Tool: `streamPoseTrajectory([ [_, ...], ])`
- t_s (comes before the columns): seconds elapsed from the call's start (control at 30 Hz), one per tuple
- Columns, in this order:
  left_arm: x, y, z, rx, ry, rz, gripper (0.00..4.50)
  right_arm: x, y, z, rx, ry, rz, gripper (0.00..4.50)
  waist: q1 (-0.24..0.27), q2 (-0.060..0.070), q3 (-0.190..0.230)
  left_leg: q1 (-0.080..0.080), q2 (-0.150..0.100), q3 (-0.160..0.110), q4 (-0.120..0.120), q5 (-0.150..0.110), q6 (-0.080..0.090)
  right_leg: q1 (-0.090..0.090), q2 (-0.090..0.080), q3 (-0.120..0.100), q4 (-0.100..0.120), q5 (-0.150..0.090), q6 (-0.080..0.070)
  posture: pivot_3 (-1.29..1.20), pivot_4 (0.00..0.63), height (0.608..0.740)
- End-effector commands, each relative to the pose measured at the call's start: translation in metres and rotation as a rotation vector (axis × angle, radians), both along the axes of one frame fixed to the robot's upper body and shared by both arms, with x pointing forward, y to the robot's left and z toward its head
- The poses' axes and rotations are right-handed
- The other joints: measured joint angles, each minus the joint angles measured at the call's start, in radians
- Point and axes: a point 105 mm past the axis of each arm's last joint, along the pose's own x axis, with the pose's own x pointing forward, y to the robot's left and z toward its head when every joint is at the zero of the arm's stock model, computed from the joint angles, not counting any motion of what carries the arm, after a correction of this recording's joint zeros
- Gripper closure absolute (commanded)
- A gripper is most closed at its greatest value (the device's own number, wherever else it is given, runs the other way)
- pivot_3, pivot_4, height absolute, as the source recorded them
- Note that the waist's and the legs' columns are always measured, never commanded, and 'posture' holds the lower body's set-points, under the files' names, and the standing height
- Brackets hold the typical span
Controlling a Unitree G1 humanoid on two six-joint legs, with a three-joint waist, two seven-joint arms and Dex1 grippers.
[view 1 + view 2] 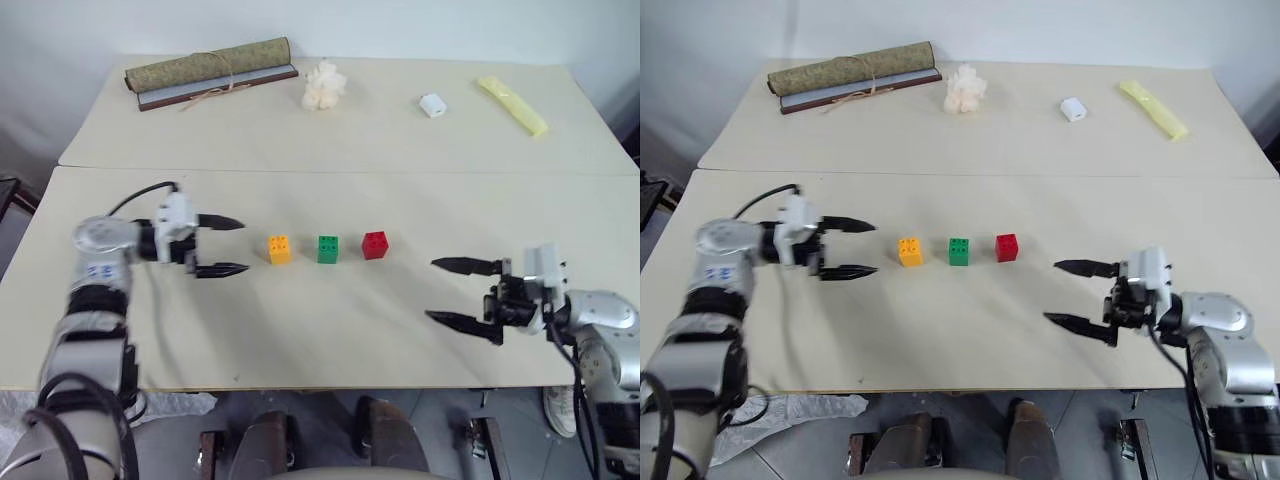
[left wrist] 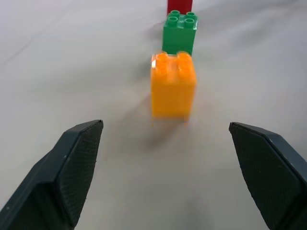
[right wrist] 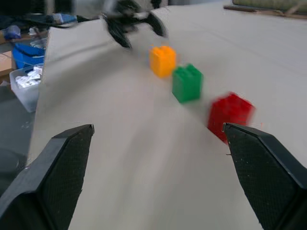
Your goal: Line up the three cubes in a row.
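Cubes of studded plastic sit in one straight row on the near half of the pale beige desk (image 1: 330, 330): an orange-yellow cube (image 1: 280, 249) on the robot's left, a green cube (image 1: 328, 249) in the middle, a red cube (image 1: 375, 244) on the right. Small gaps part them; none touches another, and all stand upright with studs up.

Nearest the robot, the right pincer (image 1: 452, 292) hangs over bare desk to the right of the row, apart from the red cube, its two black fingers spread wide and pointing left with nothing between them. Level with the row, the left pincer (image 1: 226, 246) points right at the orange-yellow cube, near it but not touching, fingers likewise spread wide and empty. Nothing lies between either pincer and the cubes.

Beyond a seam across the desk, well apart from the row, four things lie along the far edge: a rolled olive-green mat tied with string (image 1: 210, 70) on the left, a fluffy white clump (image 1: 323, 87), a small white block (image 1: 432, 105), and a pale yellow strip (image 1: 513, 104) on the right.
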Motion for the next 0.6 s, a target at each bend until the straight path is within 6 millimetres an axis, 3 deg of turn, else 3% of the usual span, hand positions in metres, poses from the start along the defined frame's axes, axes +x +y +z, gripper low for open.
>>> streamPoseTrajectory([
  [0.03,-0.02,0.013,0.023,-0.05,-0.04,0.012,0.02,0.007,-0.009,0.006,-0.011,-0.022,0.041,0.0,0.006,0.0,0.0,0.0,0.0,0.0,0.0,0.0,0.0,0.0,0.0,0.0,0.0,0.0,0.0,0.0,0.15,0.74],
  [0.23,-0.029,0.049,0.031,-0.112,-0.057,0.186,0.02,0.027,-0.013,0.014,-0.01,-0.085,0.111,0.0,0.022,0.0,0.0,-0.001,0.0,0.0,0.006,0.0,0.0,0.002,-0.001,0.0,0.002,0.0,0.0,0.0,0.15,0.74],
  [0.4,-0.031,0.054,0.036,-0.087,-0.089,0.209,0.02,0.04,-0.009,0.024,-0.003,-0.106,0.122,0.0,0.024,0.0,0.0,-0.001,-0.001,0.001,0.006,0.0,0.0,0.001,-0.001,0.0,0.002,0.0,0.0,0.0,0.15,0.74],
  [0.6,-0.028,0.05,0.041,-0.111,-0.13,0.225,0.02,0.04,-0.006,0.026,0.0,-0.097,0.15,0.0,0.025,0.0,0.0,-0.002,-0.001,0.001,0.006,0.0,0.0,0.002,-0.001,-0.001,0.002,0.0,0.0,0.0,0.15,0.74],
])
